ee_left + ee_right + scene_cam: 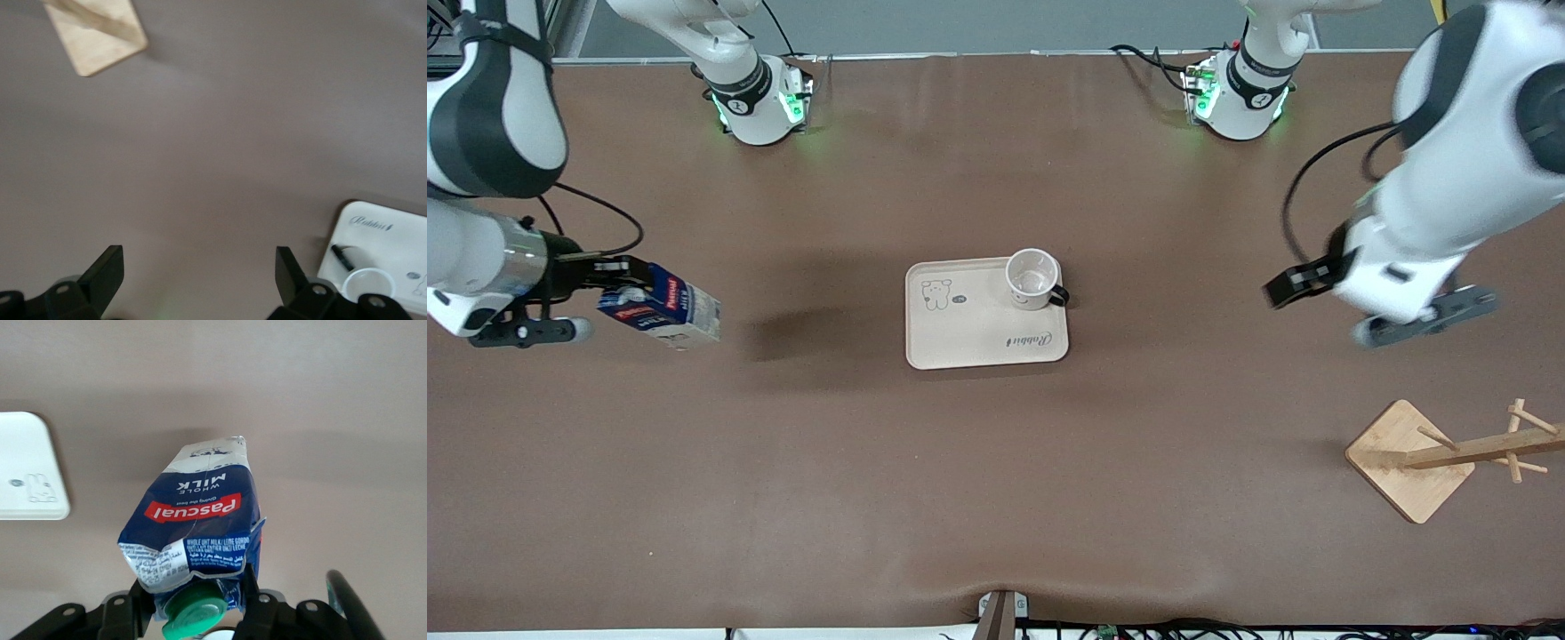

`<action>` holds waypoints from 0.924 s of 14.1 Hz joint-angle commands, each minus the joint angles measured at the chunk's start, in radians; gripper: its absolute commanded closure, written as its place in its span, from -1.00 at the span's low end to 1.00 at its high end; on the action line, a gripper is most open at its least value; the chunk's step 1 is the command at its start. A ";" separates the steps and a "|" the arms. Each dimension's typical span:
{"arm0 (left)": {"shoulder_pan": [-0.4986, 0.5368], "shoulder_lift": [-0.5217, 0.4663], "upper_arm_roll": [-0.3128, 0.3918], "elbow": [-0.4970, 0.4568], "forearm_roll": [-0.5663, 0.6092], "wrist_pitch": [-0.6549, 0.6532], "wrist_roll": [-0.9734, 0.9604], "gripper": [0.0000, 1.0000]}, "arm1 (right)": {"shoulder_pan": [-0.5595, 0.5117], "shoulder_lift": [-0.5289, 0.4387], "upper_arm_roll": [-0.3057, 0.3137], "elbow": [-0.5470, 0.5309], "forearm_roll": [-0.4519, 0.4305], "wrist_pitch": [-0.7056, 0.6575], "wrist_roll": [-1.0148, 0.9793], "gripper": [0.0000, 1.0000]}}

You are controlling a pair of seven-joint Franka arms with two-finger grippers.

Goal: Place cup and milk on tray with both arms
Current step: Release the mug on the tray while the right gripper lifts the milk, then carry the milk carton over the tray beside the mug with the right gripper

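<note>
The cream tray (978, 333) lies at the middle of the table. The white cup (1034, 278) stands upright on the tray's corner toward the left arm's base, its black handle pointing to the left arm's end. My right gripper (627, 284) is shut on the top of the dark blue milk (671, 307), held tilted in the air over bare table toward the right arm's end. In the right wrist view the fingers (250, 587) clamp the milk (200, 513) beside its green cap. My left gripper (1280, 289) hangs open and empty over bare table between the tray and the rack.
A wooden rack with a square base (1409, 458) and pegs stands near the front camera at the left arm's end, and its base (97, 33) also shows in the left wrist view. Brown table surrounds the tray (380, 233).
</note>
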 commanded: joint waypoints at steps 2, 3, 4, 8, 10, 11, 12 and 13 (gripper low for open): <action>0.059 -0.099 -0.006 -0.024 0.005 -0.066 0.097 -1.00 | 0.121 0.034 -0.009 0.074 0.051 -0.020 0.167 1.00; 0.073 -0.113 -0.006 -0.024 0.008 -0.086 0.102 -1.00 | 0.158 0.047 -0.009 0.095 0.051 -0.021 0.210 1.00; 0.102 -0.122 -0.010 -0.024 0.005 -0.100 0.124 -1.00 | 0.196 0.061 -0.009 0.109 0.051 -0.020 0.257 1.00; 0.164 -0.203 0.000 -0.041 -0.017 -0.124 0.269 -1.00 | 0.313 0.124 -0.009 0.163 0.057 -0.012 0.444 1.00; 0.124 -0.247 0.055 -0.070 -0.018 -0.150 0.289 -1.00 | 0.353 0.156 -0.009 0.165 0.103 -0.008 0.506 1.00; 0.098 -0.269 0.082 -0.091 -0.018 -0.154 0.296 -1.00 | 0.373 0.179 -0.009 0.168 0.115 -0.006 0.511 1.00; 0.080 -0.290 0.099 -0.122 -0.018 -0.152 0.298 -1.00 | 0.390 0.204 -0.009 0.178 0.123 0.003 0.514 1.00; 0.073 -0.306 0.101 -0.139 -0.018 -0.149 0.296 -1.00 | 0.419 0.222 -0.009 0.191 0.121 0.009 0.514 1.00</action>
